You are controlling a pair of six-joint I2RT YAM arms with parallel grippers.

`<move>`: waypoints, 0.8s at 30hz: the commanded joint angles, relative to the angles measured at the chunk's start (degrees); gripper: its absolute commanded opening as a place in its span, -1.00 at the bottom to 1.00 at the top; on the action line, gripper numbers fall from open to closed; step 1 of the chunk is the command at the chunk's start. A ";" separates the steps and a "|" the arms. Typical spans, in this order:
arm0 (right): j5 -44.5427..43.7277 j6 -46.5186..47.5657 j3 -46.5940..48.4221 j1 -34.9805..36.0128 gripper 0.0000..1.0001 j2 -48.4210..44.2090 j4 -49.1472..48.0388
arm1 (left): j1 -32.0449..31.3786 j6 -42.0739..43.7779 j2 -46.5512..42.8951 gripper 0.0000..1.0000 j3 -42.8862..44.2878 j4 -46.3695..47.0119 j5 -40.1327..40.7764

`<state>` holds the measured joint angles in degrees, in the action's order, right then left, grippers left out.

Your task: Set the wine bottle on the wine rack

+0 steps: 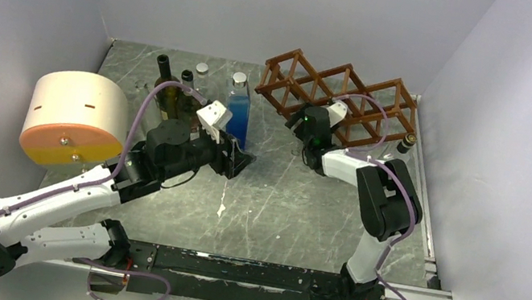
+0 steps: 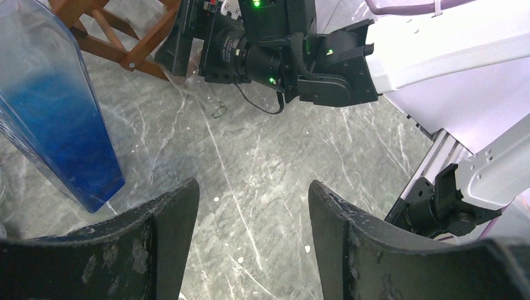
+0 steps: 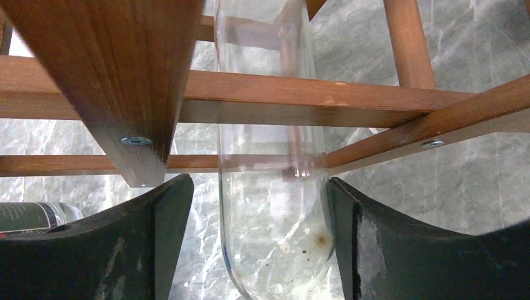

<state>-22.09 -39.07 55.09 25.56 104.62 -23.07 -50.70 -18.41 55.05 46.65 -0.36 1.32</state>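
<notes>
Right claw [image 3: 257, 184]: spread wide, one finger on each side of the wine bottle's [image 3: 269, 206] rounded end. There's a clear gap on one side. The other finger [image 3: 353, 237] sits just beside the glass, and I can't tell whether it touches.
Wine bottle: clear glass, lying in among the slats of the wine rack [image 3: 94, 81], with its near end poking out toward the claw.
Wine rack: reddish-brown lattice at the far right of the desk [image 2: 262, 162], up by the back wall. The right arm reaches straight in to its front.
Left claw [image 2: 253, 187]: fingers apart with nothing between them, only bare marble below. It's high over the middle of the desk.
Blue bottle [image 2: 56, 125]: tall and upright, just beside the left claw.
Dark bottles [image 1: 166, 93]: standing in a cluster at the back, left of the blue one.
Cream and orange drum [image 1: 76, 118]: far left, well apart from the rack.
</notes>
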 commanded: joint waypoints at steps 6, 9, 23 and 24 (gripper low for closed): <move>1.19 2.09 0.55 -0.34 0.93 -4.88 1.49 | 0.23 -0.48 -0.49 0.42 1.43 -0.82 1.51; 2.97 2.88 -1.36 -0.33 0.97 -8.13 4.13 | 0.25 -0.66 -1.36 0.43 0.82 -0.91 2.87; 8.96 6.14 -5.60 -0.34 0.77 -15.36 19.67 | 0.25 0.20 -3.29 0.45 -0.11 -2.01 5.52; 9.81 6.38 -5.28 -0.27 0.72 -15.09 19.99 | 0.25 0.22 -3.29 0.45 -0.10 -2.13 5.58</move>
<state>-14.72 -34.15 49.98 25.45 89.19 -7.66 -50.70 -18.65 52.38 46.63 -2.02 5.34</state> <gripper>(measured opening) 0.901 0.723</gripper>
